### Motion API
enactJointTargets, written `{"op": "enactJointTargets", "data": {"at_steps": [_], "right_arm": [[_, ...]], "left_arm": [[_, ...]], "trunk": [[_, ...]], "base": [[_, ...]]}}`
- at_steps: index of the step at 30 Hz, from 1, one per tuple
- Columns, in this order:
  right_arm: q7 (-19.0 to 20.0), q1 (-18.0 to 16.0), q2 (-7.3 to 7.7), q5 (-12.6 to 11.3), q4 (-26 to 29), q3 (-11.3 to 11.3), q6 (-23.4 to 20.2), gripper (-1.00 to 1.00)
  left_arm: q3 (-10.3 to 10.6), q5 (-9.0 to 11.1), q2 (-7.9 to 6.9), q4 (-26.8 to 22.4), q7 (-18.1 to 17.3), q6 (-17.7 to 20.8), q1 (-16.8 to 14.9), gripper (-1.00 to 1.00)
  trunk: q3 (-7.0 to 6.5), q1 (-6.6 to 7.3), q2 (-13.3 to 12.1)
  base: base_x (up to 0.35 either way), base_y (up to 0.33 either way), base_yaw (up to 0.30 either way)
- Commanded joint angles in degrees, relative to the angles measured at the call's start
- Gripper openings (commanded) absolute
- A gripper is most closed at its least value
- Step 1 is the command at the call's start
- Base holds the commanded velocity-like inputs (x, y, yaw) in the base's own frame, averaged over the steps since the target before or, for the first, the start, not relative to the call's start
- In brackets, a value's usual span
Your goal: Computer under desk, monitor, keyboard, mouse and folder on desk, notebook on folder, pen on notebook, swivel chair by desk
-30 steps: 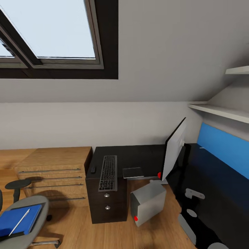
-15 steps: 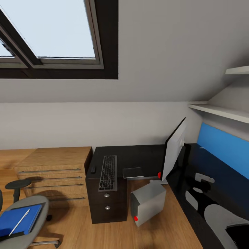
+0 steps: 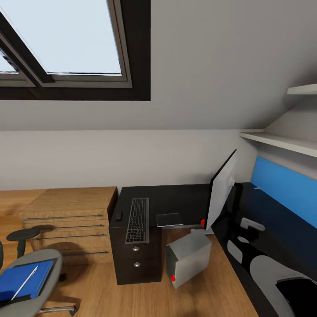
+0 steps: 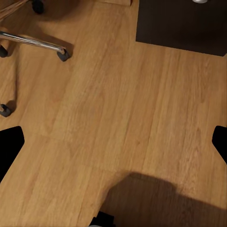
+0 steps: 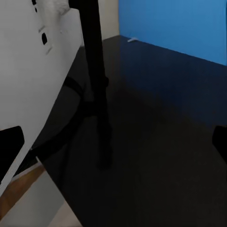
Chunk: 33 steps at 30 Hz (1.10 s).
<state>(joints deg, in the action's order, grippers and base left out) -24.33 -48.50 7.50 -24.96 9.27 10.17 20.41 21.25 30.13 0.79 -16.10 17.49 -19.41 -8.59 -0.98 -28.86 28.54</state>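
On the black desk lie the keyboard, the mouse to its left and the grey notebook to its right. The monitor stands edge-on at the desk's corner. The grey computer sits tilted on the floor beside the drawers. At the lower left the swivel chair carries the blue folder with the white pen on it. My right gripper is open over the desk, facing the monitor's stand. Over the floor, my left gripper is open.
A wooden cabinet with bar handles stands left of the desk. Shelves and a blue panel line the right wall. The chair's chrome legs and casters lie near my left gripper, with the drawer unit beyond.
My right arm in the lower right of the head view has shifted over the desk. The desk's things and the chair have not moved.
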Motion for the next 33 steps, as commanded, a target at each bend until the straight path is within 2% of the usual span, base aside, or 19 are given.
{"op": "enactJointTargets", "data": {"at_steps": [1, 7, 14, 17, 21, 27, 30, 33], "right_arm": [[-0.15, -0.01, 0.07, -0.48, -0.05, 0.51, 0.23, 1.0], [-0.11, -0.01, 0.14, -0.35, -1.3, 0.54, 0.57, 1.0], [-0.09, 0.07, 0.38, 2.28, -2.09, 0.56, 0.79, 1.0], [0.56, 0.07, 1.61, 2.67, -2.19, 0.55, 0.63, 1.0], [4.38, 0.08, 3.29, 2.62, -2.3, 0.51, 0.08, 1.0], [7.97, 0.08, 5.72, 2.35, -4.58, 0.37, -0.57, 1.0], [9.34, 0.08, 6.27, 2.32, -4.79, 0.35, -0.62, 1.0], [12.45, 0.08, 7.1, 2.3, -5.0, 0.31, -0.7, 1.0]], "left_arm": [[0.51, 0.31, -0.01, 0.02, 0.37, -0.19, -0.03, 1.0], [0.54, 0.27, 0.0, 0.01, 0.36, -0.19, -0.03, 1.0], [0.58, 0.2, 0.01, 0.01, 0.35, -0.19, -0.03, 1.0], [0.62, 0.2, 0.12, 0.01, 0.35, -0.19, -0.03, 1.0], [0.63, 0.2, 0.24, 0.01, 0.35, -0.19, -0.03, 1.0], [0.72, 0.2, 0.53, 0.01, 0.35, -0.19, -0.03, 1.0], [0.72, 0.2, 0.64, 0.01, 0.35, -0.19, -0.03, 1.0], [0.72, 0.2, 0.76, 0.01, 0.35, -0.19, -0.03, 1.0]], "trunk": [[0.02, -0.02, 0.03], [0.02, -0.02, 0.03], [0.02, -0.02, 0.03], [0.02, -0.02, 0.03], [0.02, -0.02, 0.03], [0.02, -0.02, 0.03], [0.02, -0.02, 0.03], [0.02, -0.02, 0.03]], "base": [[0.0, 0.0, 0.0], [0.0, 0.0, 0.0], [0.124, 0.0, 0.0], [0.256, 0.0, 0.0], [0.089, 0.0, 0.0], [0.015, 0.0, 0.0], [0.009, 0.0, 0.0], [0.135, 0.0, 0.0]]}}
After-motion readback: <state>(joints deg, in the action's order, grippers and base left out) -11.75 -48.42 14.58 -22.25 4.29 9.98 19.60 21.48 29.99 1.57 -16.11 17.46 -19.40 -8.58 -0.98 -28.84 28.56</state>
